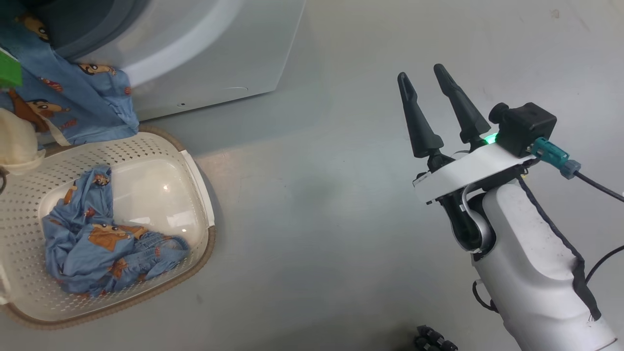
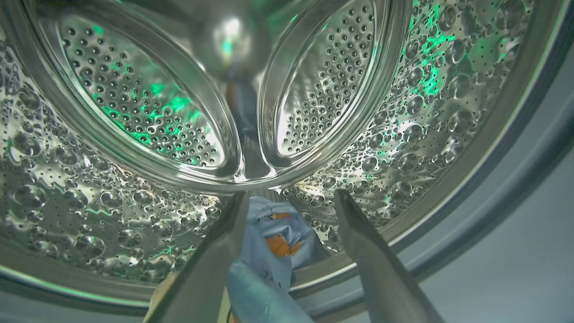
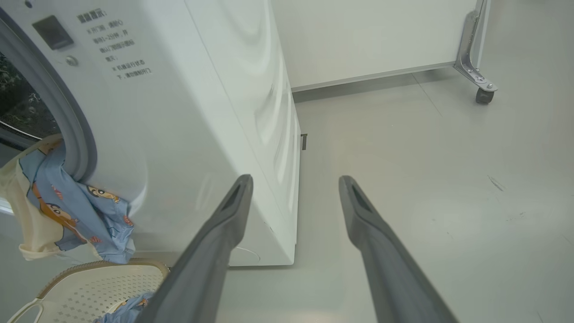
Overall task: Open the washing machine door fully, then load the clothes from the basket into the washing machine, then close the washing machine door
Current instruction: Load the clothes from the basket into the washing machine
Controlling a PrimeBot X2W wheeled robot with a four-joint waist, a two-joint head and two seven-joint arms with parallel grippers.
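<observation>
The white washing machine (image 1: 204,53) stands at the top left, and its door is out of view. Light blue printed clothes (image 1: 73,102) and a cream piece (image 1: 17,141) hang out of its opening over the front. Below them the cream perforated basket (image 1: 161,146) holds a crumpled blue garment (image 1: 102,248). My left gripper (image 2: 291,197) is inside the steel drum (image 2: 134,112), open, with blue cloth (image 2: 278,242) lying loose between its fingers. My right gripper (image 1: 421,72) hovers open over the floor to the right, holding nothing. From its wrist, I see the machine (image 3: 202,112), hanging clothes (image 3: 76,206) and basket (image 3: 112,278).
Grey floor stretches right of the machine and basket. A white panel on a metal bracket with a caster (image 3: 484,95) stands at the back right. A small dark object (image 1: 434,341) lies at the bottom edge near my right arm. Cables trail from the right wrist.
</observation>
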